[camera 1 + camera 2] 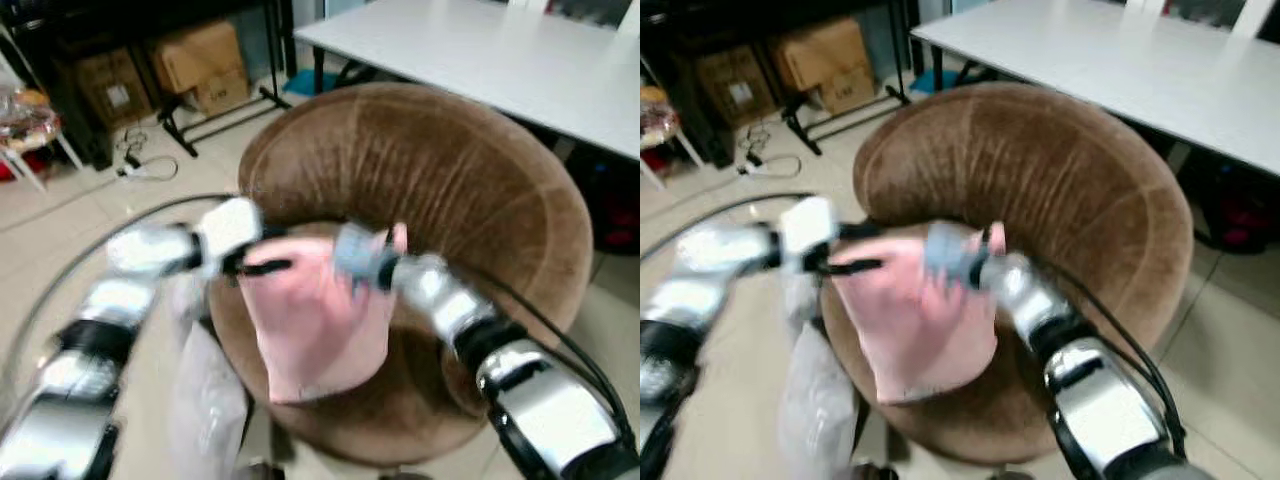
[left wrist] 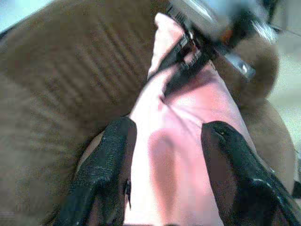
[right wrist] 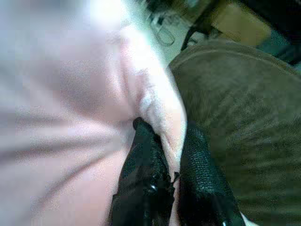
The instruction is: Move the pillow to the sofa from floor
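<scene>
A pink pillow (image 1: 315, 330) hangs just above the seat of the round brown sofa chair (image 1: 430, 170), held up by its upper right corner only. My left gripper (image 1: 268, 252) is open at the pillow's upper left corner; in the left wrist view its black fingers (image 2: 108, 160) stand either side of the pink fabric (image 2: 174, 155). At the upper right corner my right gripper (image 1: 350, 275) is shut on the pillow, its fingers (image 3: 146, 155) pinching a fold of the edge (image 3: 160, 113). The pillow's lower end droops toward the seat front.
A white table (image 1: 480, 50) stands behind the chair at the right. Cardboard boxes (image 1: 200, 60) and a black rack sit at the back left, with a cable (image 1: 145, 165) on the tiled floor. A pale plastic bag (image 1: 205, 400) lies by the chair's front left.
</scene>
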Available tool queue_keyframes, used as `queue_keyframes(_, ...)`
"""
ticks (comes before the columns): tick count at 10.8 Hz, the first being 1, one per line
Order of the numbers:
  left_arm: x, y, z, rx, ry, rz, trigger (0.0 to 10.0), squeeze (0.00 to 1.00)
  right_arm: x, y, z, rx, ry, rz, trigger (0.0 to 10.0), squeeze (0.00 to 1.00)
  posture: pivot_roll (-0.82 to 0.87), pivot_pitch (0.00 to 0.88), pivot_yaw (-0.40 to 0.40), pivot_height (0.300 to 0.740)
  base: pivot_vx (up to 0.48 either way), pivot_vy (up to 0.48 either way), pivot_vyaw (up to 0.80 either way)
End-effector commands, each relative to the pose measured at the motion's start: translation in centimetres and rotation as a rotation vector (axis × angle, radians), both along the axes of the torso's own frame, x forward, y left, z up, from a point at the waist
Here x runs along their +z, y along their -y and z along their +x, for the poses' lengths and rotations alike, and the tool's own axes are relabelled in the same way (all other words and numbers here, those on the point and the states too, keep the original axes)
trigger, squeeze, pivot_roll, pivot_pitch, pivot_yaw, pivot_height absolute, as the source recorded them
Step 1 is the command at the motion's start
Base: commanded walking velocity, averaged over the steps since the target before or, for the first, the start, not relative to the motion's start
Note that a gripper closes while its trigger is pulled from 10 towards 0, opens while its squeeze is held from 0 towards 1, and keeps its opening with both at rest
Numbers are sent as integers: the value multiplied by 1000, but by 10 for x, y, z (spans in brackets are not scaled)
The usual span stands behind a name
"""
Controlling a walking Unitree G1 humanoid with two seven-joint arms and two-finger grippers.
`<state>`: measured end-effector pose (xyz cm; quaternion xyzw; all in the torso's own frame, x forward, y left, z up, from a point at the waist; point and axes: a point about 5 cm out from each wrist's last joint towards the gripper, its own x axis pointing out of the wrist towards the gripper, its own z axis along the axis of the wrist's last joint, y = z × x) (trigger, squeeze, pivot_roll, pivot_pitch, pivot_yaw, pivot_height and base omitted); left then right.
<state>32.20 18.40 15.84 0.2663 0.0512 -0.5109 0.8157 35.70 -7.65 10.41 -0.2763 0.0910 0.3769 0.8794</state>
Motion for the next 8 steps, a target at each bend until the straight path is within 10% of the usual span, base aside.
queue_keyframes(1,11,1,-6,34,36,-24,10000,1000,25,-5,11,-82,-25,161,0,0,-60,0,65,740,0,0,0)
queue_keyframes(4,4,-9,-42,239,3,-101,10000,875,43,22,36,-497,-200,454,0,0,-49,0,51,740,0,0,0)
queue_keyframes(5,6,-15,-53,289,-7,-100,10000,635,43,32,37,-569,-227,475,0,0,-38,0,35,740,0,0,0)
queue_keyframes(8,7,-24,-74,378,-70,-80,10000,529,27,61,37,-857,-325,520,0,0,-28,0,15,740,0,0,0)
